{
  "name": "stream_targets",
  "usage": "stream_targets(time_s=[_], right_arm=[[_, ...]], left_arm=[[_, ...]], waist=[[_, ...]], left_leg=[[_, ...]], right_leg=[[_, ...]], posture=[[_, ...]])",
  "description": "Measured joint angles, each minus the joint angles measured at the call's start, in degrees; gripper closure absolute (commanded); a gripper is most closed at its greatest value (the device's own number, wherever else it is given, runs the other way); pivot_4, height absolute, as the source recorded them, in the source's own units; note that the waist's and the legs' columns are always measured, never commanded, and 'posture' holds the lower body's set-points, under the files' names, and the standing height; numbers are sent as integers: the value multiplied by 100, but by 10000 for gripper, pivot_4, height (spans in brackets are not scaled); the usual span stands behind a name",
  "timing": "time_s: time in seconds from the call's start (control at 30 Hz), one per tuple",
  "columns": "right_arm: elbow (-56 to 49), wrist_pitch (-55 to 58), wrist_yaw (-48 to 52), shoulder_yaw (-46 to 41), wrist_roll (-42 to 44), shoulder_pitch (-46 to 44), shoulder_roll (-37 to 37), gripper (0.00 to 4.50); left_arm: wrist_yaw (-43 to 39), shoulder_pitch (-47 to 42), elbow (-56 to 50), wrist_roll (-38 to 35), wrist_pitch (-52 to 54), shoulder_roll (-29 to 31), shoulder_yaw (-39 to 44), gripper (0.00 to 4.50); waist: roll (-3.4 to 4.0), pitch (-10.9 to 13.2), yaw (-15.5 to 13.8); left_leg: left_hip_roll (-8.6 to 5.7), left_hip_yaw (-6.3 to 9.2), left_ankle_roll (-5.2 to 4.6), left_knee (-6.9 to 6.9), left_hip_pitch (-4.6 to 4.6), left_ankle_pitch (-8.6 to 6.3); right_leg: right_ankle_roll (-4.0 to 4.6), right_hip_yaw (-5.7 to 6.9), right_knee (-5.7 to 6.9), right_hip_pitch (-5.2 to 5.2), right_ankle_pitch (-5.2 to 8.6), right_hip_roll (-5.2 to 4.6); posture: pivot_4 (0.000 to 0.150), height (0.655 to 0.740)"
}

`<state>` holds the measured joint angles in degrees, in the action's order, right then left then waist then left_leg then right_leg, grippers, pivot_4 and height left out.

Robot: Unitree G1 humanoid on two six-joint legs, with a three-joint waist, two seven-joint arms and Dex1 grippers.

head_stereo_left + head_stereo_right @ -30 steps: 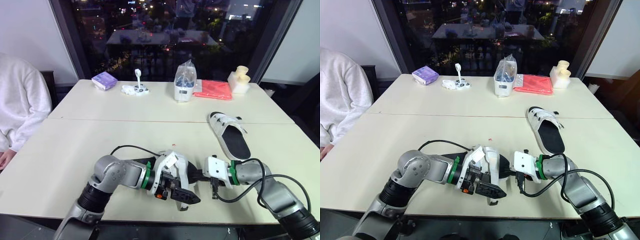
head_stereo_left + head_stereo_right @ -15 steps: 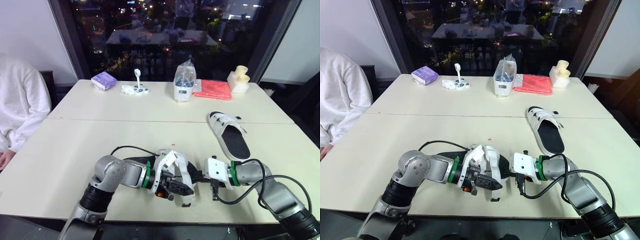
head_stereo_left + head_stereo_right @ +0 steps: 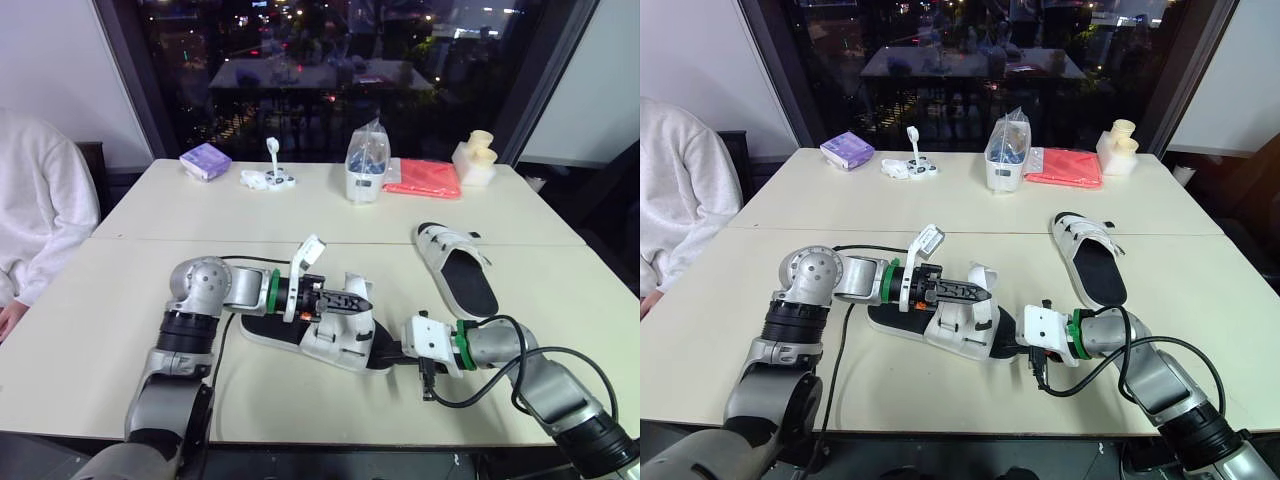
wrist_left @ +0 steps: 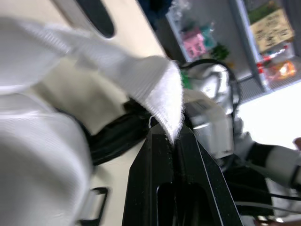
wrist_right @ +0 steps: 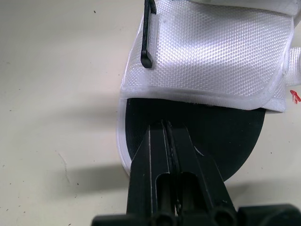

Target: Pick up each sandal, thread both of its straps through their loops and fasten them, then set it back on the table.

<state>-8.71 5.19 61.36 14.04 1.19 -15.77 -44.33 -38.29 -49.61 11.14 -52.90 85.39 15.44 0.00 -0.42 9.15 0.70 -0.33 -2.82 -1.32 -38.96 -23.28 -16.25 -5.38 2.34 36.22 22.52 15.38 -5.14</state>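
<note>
Strap point(image 4: 157, 87) tight in left tool point(image 4: 173, 135), right tool shut and empty over sole of sandal point(image 3: 952, 330).

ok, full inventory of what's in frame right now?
table: two joined, cream, spanning the view.
near sandal: one, white straps on black sole, front centre.
strap: one, white, lifted off the near sandal.
far sandal: one, white and black, right of centre.
packet: one, purple, far left.
small gadget: one, white, beside the packet.
bag: one, transparent, far centre.
cloth: one, red, folded, far right.
block: one, pale yellow, beside the cloth.
person: one, white sleeve, left edge.
left pincer: black, shut on strap.
right pincer: black, shut, tips over near sandal's sole.
</note>
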Motion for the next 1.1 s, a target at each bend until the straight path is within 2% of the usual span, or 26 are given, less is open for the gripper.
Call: stream_targets(time_s=[0.27, 0.7, 0.97, 1.1], right_arm=[[0, -24, -17, 10, -22, -8, 20, 45000], [-134, 8, -136, -10, -26, 120, 19, 45000], [-208, 71, -196, -10, -36, 163, 19, 45000], [-222, 88, -204, -10, -45, 178, 19, 45000]], left_arm=[[-1078, -2, 236, 618, -822, 301, -1030, 44233], [-2786, -431, 1147, 1879, -2454, 619, -2032, 44233], [-3875, -537, 1947, 2621, -3770, 536, -2342, 44233], [-4163, -641, 2308, 2984, -4386, 331, -2388, 44233]], waist=[[1, 0, 10], [1, -1, 12], [2, -1, 12], [1, -1, 0]], left_leg=[[0, 0, 1, 10, -1, -1], [1, 0, -26, 24, -8, -16], [1, 0, -33, 26, -8, -20], [1, 0, -36, 25, -8, -21]], right_leg=[[21, -5, 0, 10, 7, -4], [26, -6, -2, 25, 9, -8], [31, -6, -5, 25, 12, -8], [33, -5, -7, 24, 13, -8]], posture=[[1500, 7400], [1500, 7400], [1500, 7400], [1500, 7400]])
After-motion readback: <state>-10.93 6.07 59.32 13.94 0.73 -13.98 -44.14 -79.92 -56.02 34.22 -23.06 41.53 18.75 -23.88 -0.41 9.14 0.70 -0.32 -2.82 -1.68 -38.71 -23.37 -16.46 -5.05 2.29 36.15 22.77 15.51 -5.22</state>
